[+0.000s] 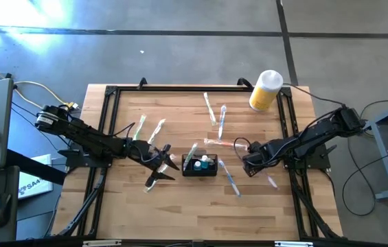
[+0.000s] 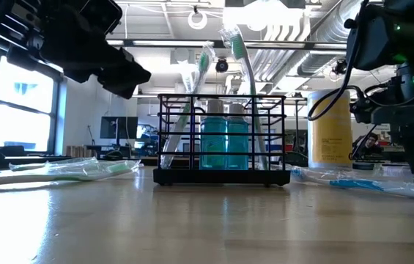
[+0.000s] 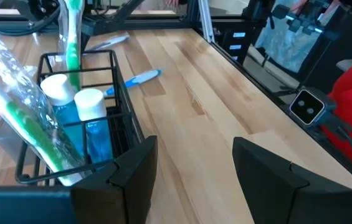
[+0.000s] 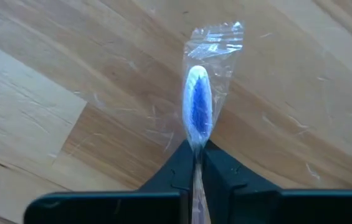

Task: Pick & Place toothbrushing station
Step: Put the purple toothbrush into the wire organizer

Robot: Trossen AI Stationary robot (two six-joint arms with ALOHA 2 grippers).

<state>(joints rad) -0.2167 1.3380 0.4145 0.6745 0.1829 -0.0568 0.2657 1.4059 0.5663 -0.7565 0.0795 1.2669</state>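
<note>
Caddy [image 1: 200, 166] sits mid-table. My left gripper [image 3: 194, 171] hangs half open beside it. My right gripper [image 4: 197, 163] pinches a wrapped blue toothbrush [image 4: 197, 111].

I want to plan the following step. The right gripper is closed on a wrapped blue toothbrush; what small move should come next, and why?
Probably lift the right gripper and carry its blue toothbrush toward the caddy. The fingers are shut on the wrapped brush close above the wood, and the caddy, holding two bottles and green brushes, stands beside it. The left gripper waits open next to the caddy.
</note>
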